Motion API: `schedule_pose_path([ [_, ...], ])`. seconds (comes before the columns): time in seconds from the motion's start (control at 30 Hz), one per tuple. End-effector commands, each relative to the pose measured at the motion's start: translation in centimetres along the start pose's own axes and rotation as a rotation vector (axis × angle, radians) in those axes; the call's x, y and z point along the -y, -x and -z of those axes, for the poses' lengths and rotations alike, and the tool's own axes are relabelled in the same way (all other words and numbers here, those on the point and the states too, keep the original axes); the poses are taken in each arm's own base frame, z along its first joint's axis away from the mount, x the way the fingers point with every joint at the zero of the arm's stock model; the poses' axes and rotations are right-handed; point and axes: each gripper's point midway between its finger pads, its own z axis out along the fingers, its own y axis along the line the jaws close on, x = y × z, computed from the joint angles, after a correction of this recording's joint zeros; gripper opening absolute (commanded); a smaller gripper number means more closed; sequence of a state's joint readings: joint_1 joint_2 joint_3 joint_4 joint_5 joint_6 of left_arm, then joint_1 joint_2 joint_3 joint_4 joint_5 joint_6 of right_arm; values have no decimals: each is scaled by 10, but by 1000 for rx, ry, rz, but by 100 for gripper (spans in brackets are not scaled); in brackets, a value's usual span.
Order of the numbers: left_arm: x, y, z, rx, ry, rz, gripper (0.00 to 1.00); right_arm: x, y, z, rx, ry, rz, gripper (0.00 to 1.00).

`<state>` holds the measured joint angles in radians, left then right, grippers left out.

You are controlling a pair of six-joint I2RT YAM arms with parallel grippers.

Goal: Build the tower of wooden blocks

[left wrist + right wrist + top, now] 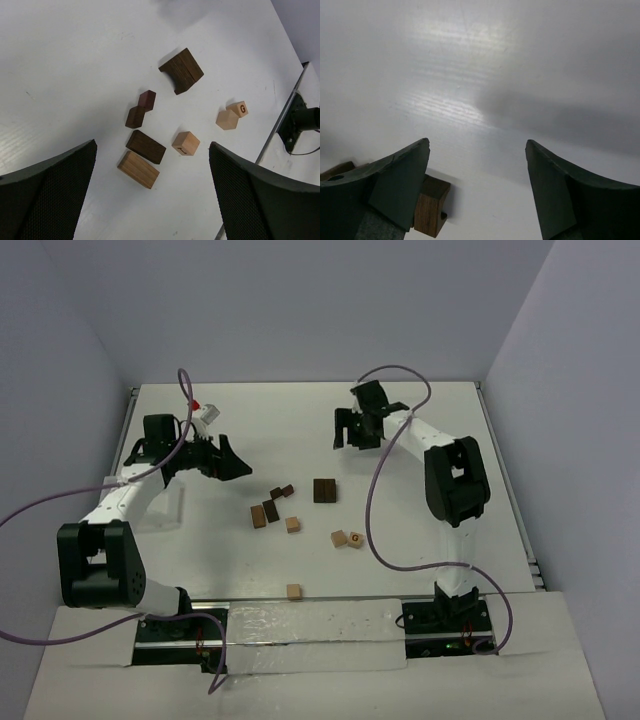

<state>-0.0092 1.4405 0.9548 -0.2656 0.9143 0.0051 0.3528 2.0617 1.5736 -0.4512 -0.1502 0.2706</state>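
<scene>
1. Top view: the wood blocks lie scattered around the middle of the tabletop (420, 400).
   - A dark square block (324, 490) sits farthest back.
   - Left of it, two small dark blocks (282, 492) meet corner to corner.
   - Nearer, a dark long block (271, 510) lies against a tan long block (258, 516), with a tan cube (293, 524) just beside them.
   - Further right, a plain tan cube (339, 538) touches a G cube (355, 539).
   - A lone tan cube (294, 591) rests by the near edge.
   - The left gripper (232, 458) hangs left of the blocks, jaws spread and holding nothing.
   - The right gripper (356, 435) is toward the far edge, beyond the square block.

2. Left wrist view: both fingers (50, 195) stand wide apart with nothing gripped. Beyond them lie the two long blocks, the tan cube, the small dark pair, the square block and the G cube with its plain neighbour.

3. Right wrist view: the fingers (575, 195) are parted, with only bare tabletop between them. A brown block (431, 204) is partly hidden behind the finger at the picture's left. Whether it touches that finger cannot be told.
</scene>
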Motion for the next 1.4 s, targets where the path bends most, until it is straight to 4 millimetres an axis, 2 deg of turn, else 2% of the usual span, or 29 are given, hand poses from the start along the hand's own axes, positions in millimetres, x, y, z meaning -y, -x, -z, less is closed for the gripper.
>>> schedule_pose_path([
  [0.0,-2,25,10,5,36,-127,99,12,65,38,153,-4,-9,88],
  [0.1,-7,30,15,12,76,-197,99,19,102,75,258,4,-12,94],
  [0.13,-7,31,17,14,89,-205,99,23,105,77,265,4,-17,97],
  [0.2,-9,26,22,-7,113,-292,99,28,115,103,317,2,3,100],
  [0.27,-12,16,27,-51,135,-365,99,35,113,119,336,-1,15,100],
  [0.3,-11,5,27,-106,121,-416,99,34,115,133,358,7,29,100],
  [0.37,-6,-33,36,-274,40,-536,99,36,101,152,367,13,51,100],
  [0.4,-4,-43,38,-314,11,-562,99,36,93,155,360,19,59,100],
  [0.57,-16,-80,38,-449,34,-657,82,36,48,168,313,50,111,100],
  [0.77,-12,-108,19,-518,43,-721,78,44,9,173,265,34,133,100],
  [0.97,-19,-123,-6,-559,78,-706,78,49,-4,182,264,19,152,100],
  [1.13,-28,-118,-19,-541,106,-688,74,43,-14,182,256,57,145,100],
  [1.37,-19,-136,-34,-609,38,-703,73,38,-23,176,230,99,128,100],
])
